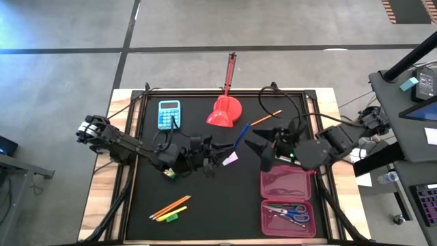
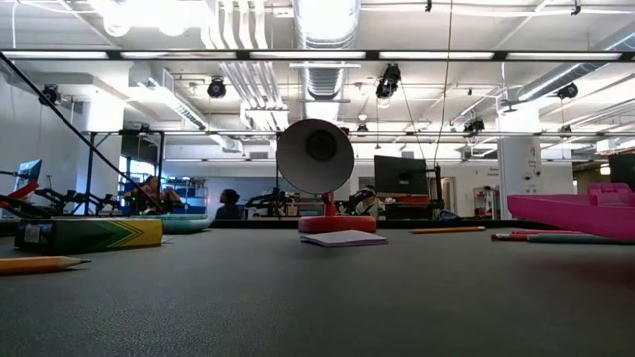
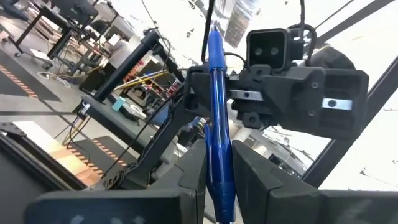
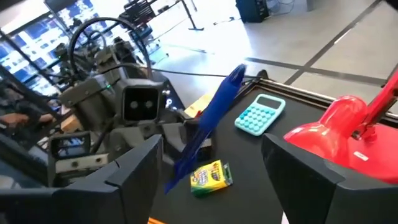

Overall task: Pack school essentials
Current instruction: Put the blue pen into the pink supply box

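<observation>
Blue pen point(image 3: 219, 124) apparently between left end effector point(image 3: 221, 180) fingers

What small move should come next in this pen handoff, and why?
Probably the right gripper should close on the blue pen. The left gripper clamps the pen near its lower end and holds it up between the arms. In the right wrist view the right fingers stand wide apart on either side of it, not yet gripping. The pink tray lies on the right arm's side.
</observation>
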Robot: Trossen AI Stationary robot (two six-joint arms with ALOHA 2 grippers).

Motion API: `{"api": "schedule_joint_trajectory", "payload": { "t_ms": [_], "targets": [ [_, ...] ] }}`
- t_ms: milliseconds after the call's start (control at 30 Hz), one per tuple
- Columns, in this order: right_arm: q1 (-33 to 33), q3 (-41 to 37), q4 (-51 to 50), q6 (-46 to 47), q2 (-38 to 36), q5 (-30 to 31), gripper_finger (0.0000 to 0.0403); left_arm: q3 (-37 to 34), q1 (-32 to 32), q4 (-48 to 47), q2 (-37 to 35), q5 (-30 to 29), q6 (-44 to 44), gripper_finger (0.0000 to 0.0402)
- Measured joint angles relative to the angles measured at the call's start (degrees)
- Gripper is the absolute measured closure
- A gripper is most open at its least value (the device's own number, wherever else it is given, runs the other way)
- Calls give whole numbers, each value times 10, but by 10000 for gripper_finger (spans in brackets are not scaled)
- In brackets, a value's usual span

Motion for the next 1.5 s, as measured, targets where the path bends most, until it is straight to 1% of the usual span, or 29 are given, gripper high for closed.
{"api": "schedule_joint_trajectory", "payload": {
  "t_ms": [133,267,400,600,733,833,1100,1167,1233,1400,1500],
  "targets": [
    [-16,0,17,-21,2,-23,149,0,7,3,0,0,2,360],
    [-27,0,44,-43,12,-26,155,0,12,3,0,0,3,360],
    [-42,0,45,-45,21,-26,161,0,15,3,0,3,3,360],
    [-61,0,53,-45,34,-26,183,0,16,2,0,12,4,360],
    [-65,0,59,-46,36,-21,211,0,16,2,0,12,30,360],
    [-66,0,59,-45,36,-21,240,0,16,4,0,12,31,360],
    [-66,0,65,-42,36,-25,346,0,18,0,0,12,35,360],
    [-65,0,69,-40,36,-30,368,0,18,-1,1,15,39,360],
    [-65,0,69,-40,36,-32,376,0,18,-2,1,17,39,360],
    [-65,0,68,-45,36,-41,376,0,18,-2,1,24,45,359],
    [-65,0,67,-54,36,-42,376,0,18,-8,1,24,48,346]
  ]
}}
